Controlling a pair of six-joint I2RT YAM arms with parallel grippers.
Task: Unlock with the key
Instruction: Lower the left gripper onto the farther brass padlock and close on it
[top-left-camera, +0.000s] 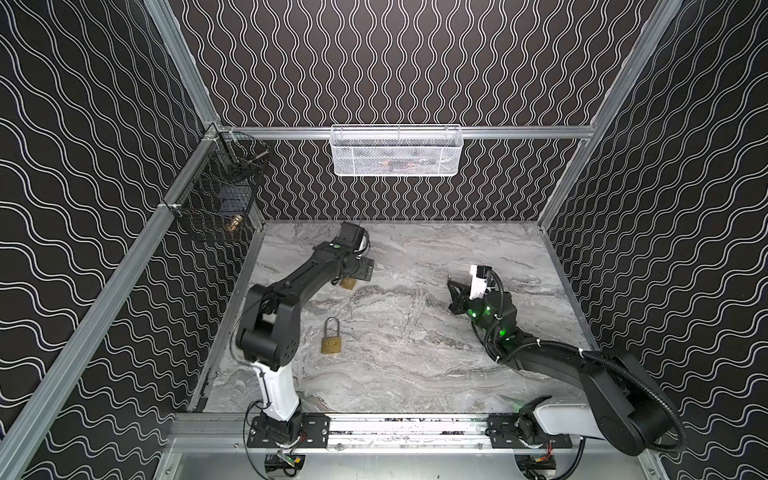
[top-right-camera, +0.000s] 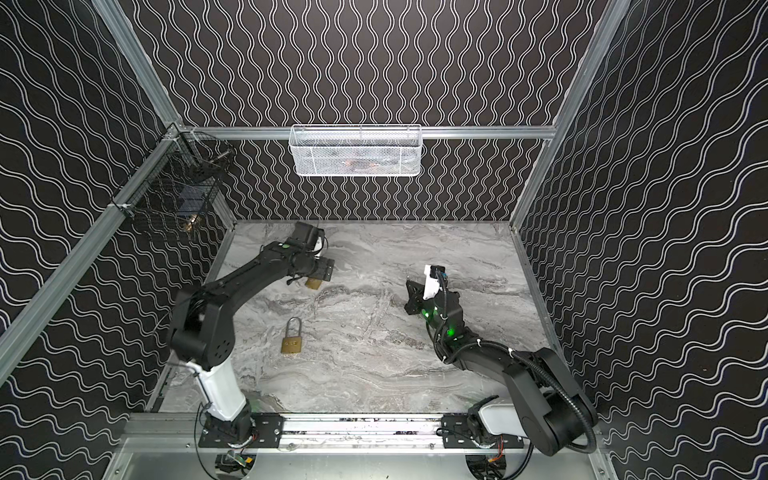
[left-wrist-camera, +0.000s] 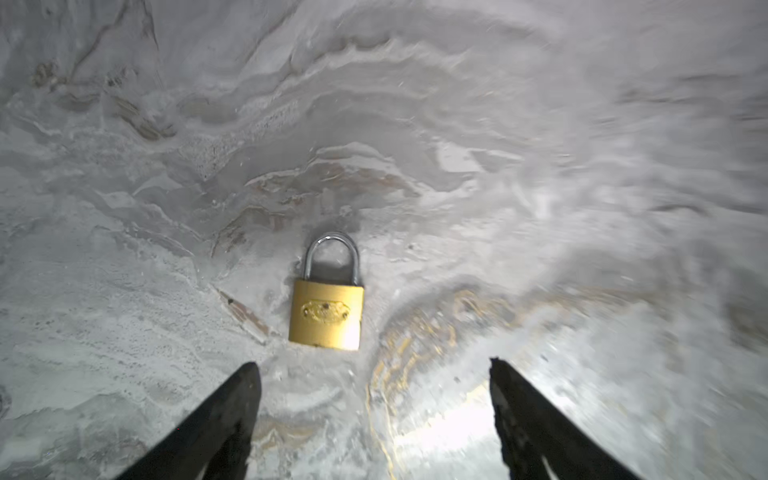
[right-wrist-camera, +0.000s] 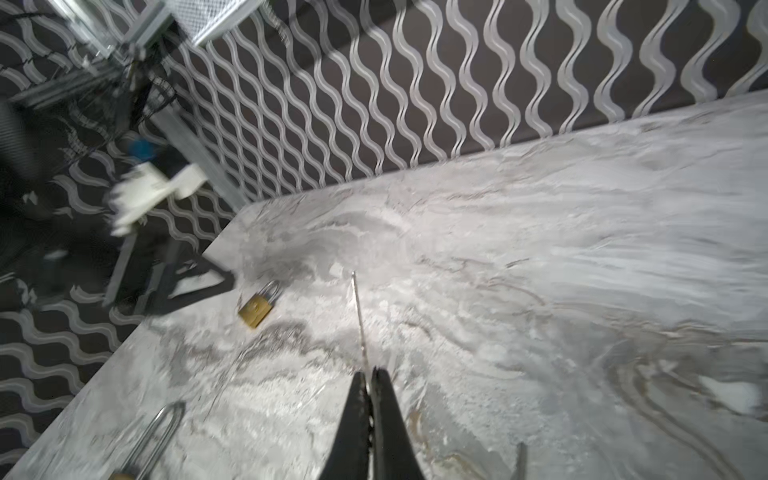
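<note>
Left claw (left-wrist-camera: 374, 365) wide by far padlock (left-wrist-camera: 326, 311), flat on table (left-wrist-camera: 540, 208), right claw (right-wrist-camera: 369, 376) clamped on key (right-wrist-camera: 358, 316), well apart

My left arm (top-left-camera: 299, 282) stretches forward, wrist bent down, and my left gripper (left-wrist-camera: 372, 363) has its 2 fingers spread wide. My right arm (top-left-camera: 548, 357) lies low, and my right gripper (right-wrist-camera: 369, 372) is pinched tight on the key (right-wrist-camera: 358, 316).

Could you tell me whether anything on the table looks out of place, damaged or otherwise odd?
Nothing stands out. The small padlock lies flat and shut by the open left gripper, the long-shackled padlock likewise nearer the front of the table. The right gripper is shut on the thin key, clear of both.
</note>
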